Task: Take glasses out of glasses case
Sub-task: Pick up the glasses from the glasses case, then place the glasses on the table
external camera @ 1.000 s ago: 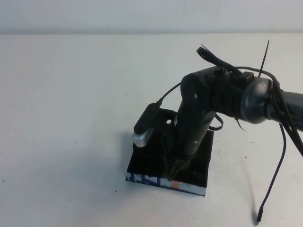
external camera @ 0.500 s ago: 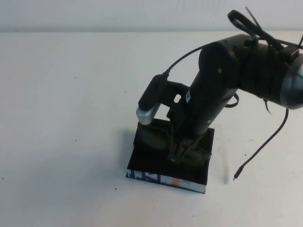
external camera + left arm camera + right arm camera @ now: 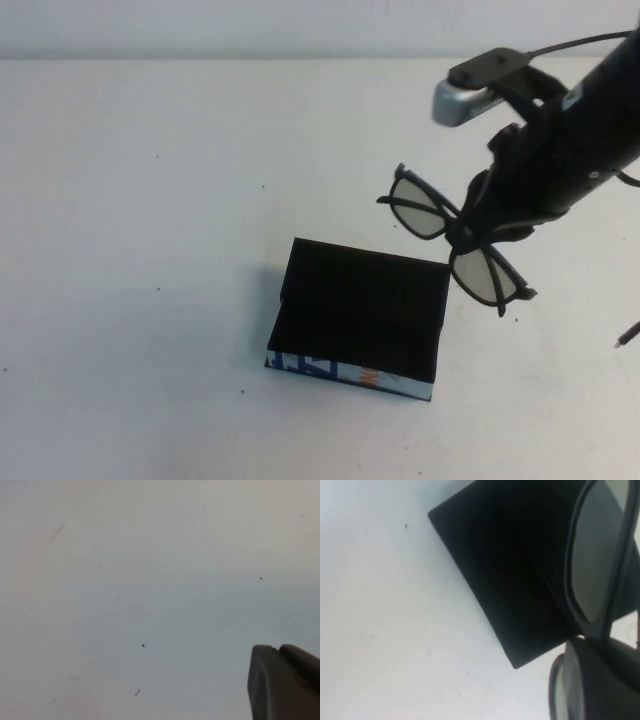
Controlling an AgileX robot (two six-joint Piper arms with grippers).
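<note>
— Where are the glasses [image 3: 455, 242]?
— Pinched at the bridge by the right gripper [image 3: 470, 232], aloft just right of the glasses case [image 3: 360, 318].
— The left gripper [image 3: 282, 685]?
— Over bare table [image 3: 140, 200]; fingers' state unclear.

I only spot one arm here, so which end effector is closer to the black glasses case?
Right. The right end effector hangs above the table just right of the glasses case, shut on the glasses. The left end effector sees only bare table, away from the case.
</note>
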